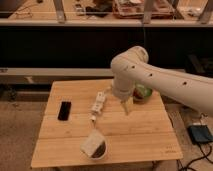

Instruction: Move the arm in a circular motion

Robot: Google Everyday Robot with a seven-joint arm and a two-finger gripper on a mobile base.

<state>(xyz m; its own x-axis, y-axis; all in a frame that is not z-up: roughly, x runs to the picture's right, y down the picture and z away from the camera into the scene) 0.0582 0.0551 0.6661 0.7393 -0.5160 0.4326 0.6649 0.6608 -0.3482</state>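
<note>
Here, my thick white arm (167, 82) reaches in from the right over the wooden table (145, 135), its rounded joint above the far edge. My gripper (126, 106) hangs tip-down over the right half, holding nothing I can see. I cannot tell if it is parted or closed. A power strip (98, 104) lies just to its left. A greenish bowl (143, 93) sits by the far right edge, a black phone (64, 110) near the left edge and a white cup (95, 146) at the near edge. Bare wood fills the near right corner.
</note>
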